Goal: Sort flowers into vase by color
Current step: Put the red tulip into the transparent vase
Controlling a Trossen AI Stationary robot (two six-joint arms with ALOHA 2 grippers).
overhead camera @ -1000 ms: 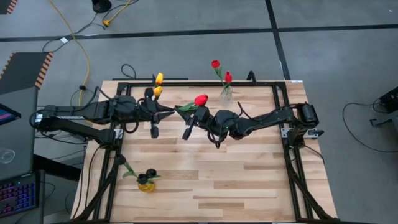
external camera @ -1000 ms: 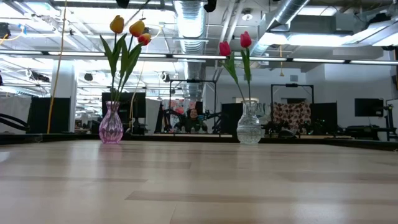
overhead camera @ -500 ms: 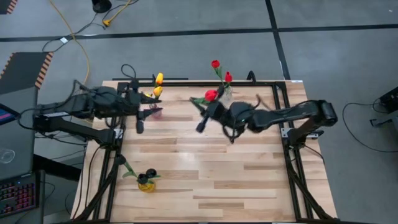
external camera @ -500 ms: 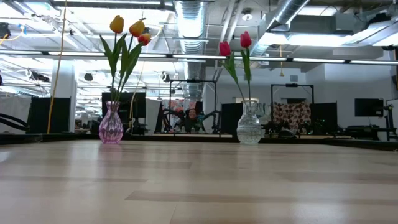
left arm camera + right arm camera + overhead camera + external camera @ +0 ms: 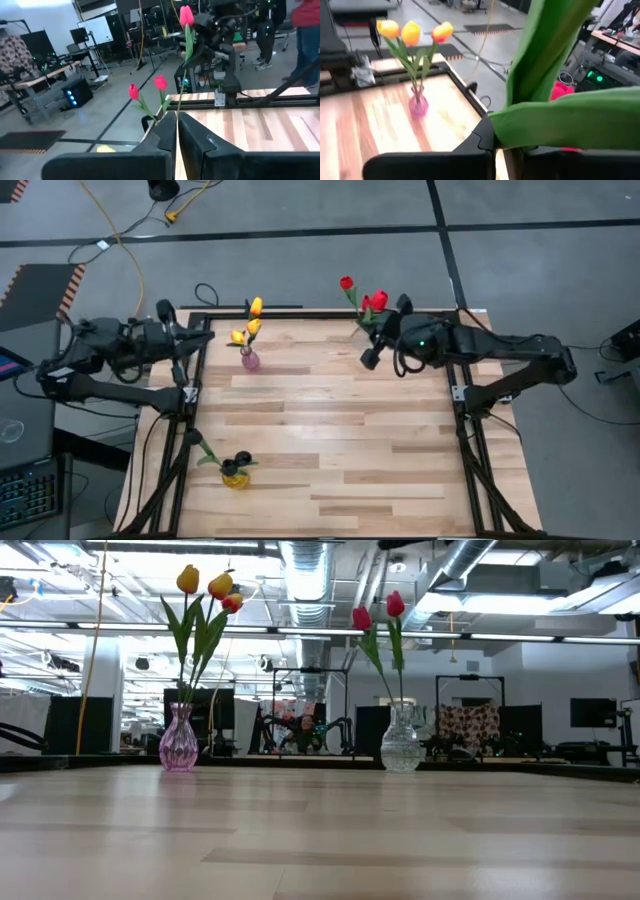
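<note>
The red tulip (image 5: 378, 300), pinched in the right end effector (image 5: 372, 352), has travelled from mid-worktop (image 5: 340, 450) to just beside the clear vase (image 5: 402, 745) holding two red tulips. The left end effector (image 5: 190, 340), pressed together and empty, has retreated from the pink vase (image 5: 250, 360) to the worktop's left edge.

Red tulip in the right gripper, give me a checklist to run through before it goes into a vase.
1. Right gripper shut on red tulip: ok.
2. Clear vase upright, holding only red tulips: ok.
3. Stem end lined up over the clear vase's mouth: cannot tell.
4. Left gripper shut, out of the way at the table's left edge: ok.
5. Pink vase holding only yellow-orange tulips: ok.
</note>
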